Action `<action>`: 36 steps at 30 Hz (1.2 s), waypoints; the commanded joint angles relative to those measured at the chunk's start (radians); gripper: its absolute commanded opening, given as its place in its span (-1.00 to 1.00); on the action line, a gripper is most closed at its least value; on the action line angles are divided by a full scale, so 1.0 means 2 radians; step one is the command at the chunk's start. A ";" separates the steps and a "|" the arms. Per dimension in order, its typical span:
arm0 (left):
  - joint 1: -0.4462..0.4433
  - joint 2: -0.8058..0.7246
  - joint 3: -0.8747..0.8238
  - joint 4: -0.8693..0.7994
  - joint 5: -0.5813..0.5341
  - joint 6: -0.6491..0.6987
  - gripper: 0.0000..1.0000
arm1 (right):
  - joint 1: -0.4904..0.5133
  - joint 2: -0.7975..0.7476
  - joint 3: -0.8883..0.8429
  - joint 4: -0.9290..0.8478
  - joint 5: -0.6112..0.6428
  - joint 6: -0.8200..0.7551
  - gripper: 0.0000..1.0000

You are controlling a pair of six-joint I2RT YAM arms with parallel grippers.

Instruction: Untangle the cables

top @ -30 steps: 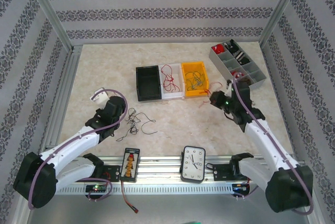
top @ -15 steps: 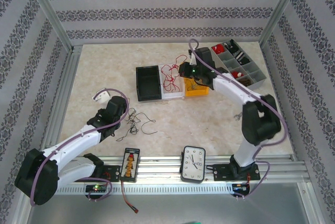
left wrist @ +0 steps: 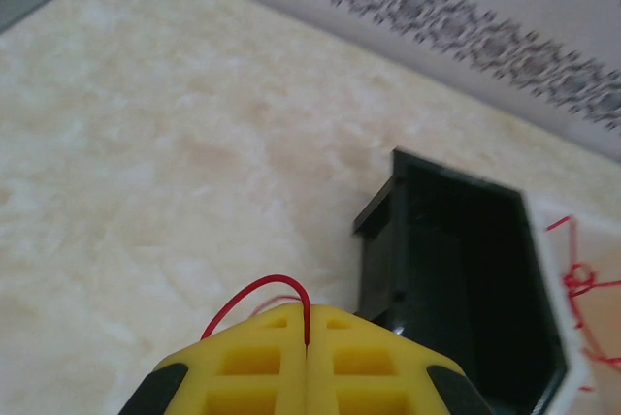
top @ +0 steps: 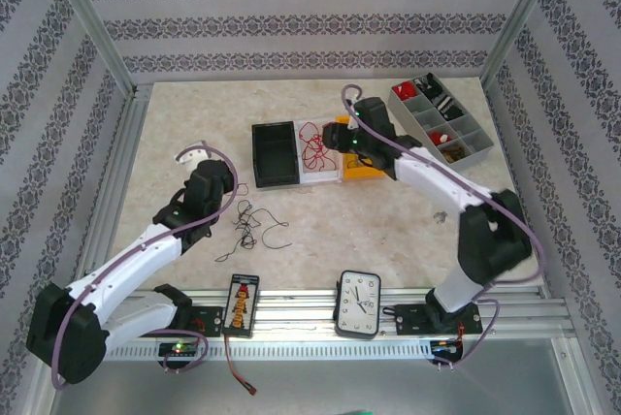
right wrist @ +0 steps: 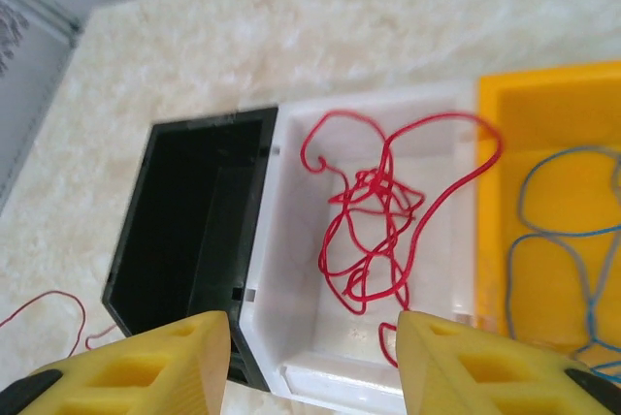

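My left claw (left wrist: 307, 324) is pinched shut on a thin red wire (left wrist: 243, 295), near the black plastic bin (left wrist: 446, 260). My right claw (right wrist: 312, 330), fingers apart, hovers above the white plastic bin (right wrist: 291, 279) holding a red wire tangle (right wrist: 374, 231); the yellow bin (right wrist: 543, 114) beside holds, seemingly, blue wire (right wrist: 572, 236).

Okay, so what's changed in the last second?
The right hand swung leftward from the right side and now hangs open over the white bin holding the red cables. The left hand, shut on a red wire, shifted slightly farther from the bases. The loose cables near it and the clock look unmoved.
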 commanded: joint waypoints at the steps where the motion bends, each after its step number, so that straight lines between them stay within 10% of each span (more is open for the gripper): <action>1: 0.009 -0.020 0.046 -0.024 0.012 0.049 -1.00 | 0.001 -0.045 -0.049 0.004 0.049 -0.002 -0.01; 9: 0.009 0.003 0.166 -0.026 0.067 0.144 -1.00 | 0.000 -0.147 -0.166 0.020 0.093 0.025 -0.02; 20: 0.005 0.169 0.256 0.068 0.228 0.101 -1.00 | -0.028 -0.197 -0.200 0.012 0.096 0.026 -0.02; 36: -0.048 0.406 0.349 0.044 0.209 0.095 -1.00 | -0.063 -0.246 -0.236 -0.007 0.085 0.027 -0.02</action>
